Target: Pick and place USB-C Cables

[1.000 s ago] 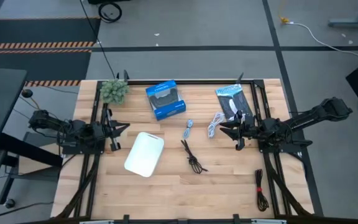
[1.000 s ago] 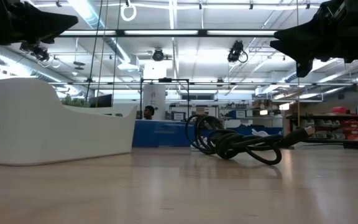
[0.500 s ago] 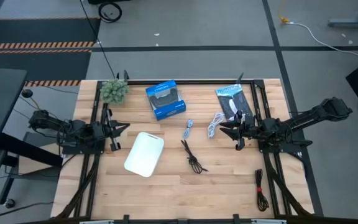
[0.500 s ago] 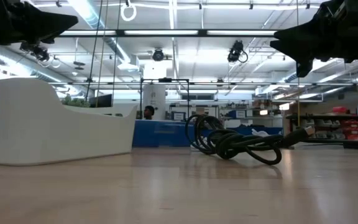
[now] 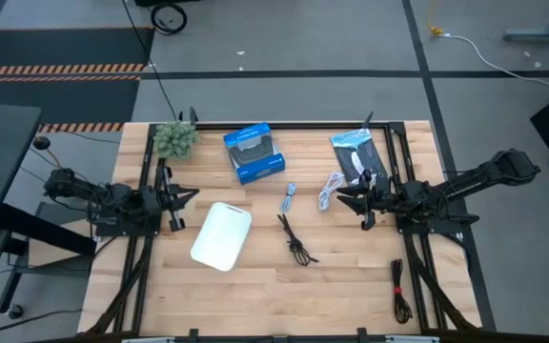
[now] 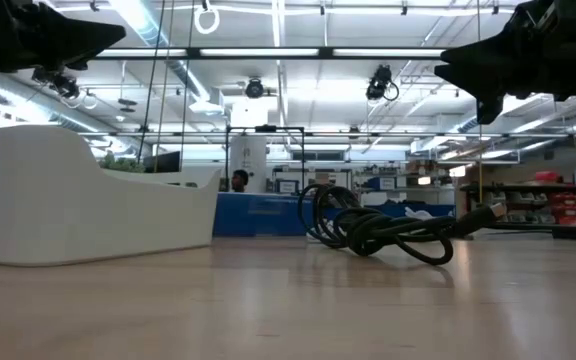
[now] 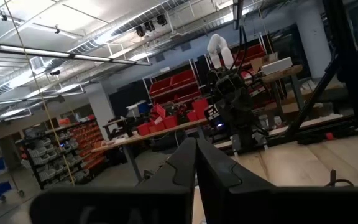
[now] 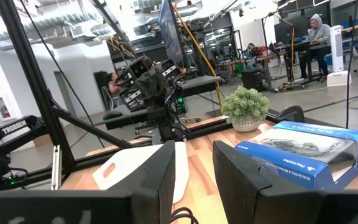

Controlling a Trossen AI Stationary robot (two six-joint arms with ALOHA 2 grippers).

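Four cable bundles lie flat on the wooden table: a black one (image 5: 295, 240) in the middle, a short grey-blue one (image 5: 289, 197), a white one (image 5: 330, 191), and a black one with a red tie (image 5: 400, 291) near the right front corner. The low view shows the middle black bundle (image 6: 378, 230) up close. My left gripper (image 5: 187, 195) hovers at the table's left side, shut, holding nothing. My right gripper (image 5: 343, 197) hovers beside the white cable, open, above the table (image 5: 351, 276).
A white tray (image 5: 222, 235) sits left of centre. A blue box (image 5: 254, 152), a small green plant (image 5: 174, 139) and a flat black packet (image 5: 358, 157) stand along the far edge. Black frame rails run down both sides. People show in the room beyond.
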